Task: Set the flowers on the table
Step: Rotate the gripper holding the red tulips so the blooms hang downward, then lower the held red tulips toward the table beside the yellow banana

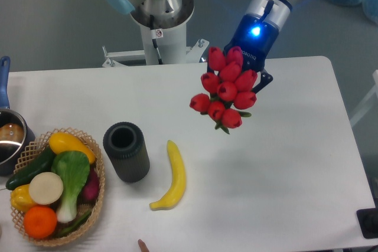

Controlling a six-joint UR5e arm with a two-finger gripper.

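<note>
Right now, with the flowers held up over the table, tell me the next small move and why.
Probably keep turning the flowers stems down while moving them right and lower, toward the bare stretch of table to the right of the banana. The bunch hangs in the air under the gripper, one of whose fingers is hidden behind the buds, so it likely needs to reach the surface before any release.

arm: reaching in from top, wrist angled downward | gripper (pixel 251 78): mostly hidden, blue light lit, one finger visible
</note>
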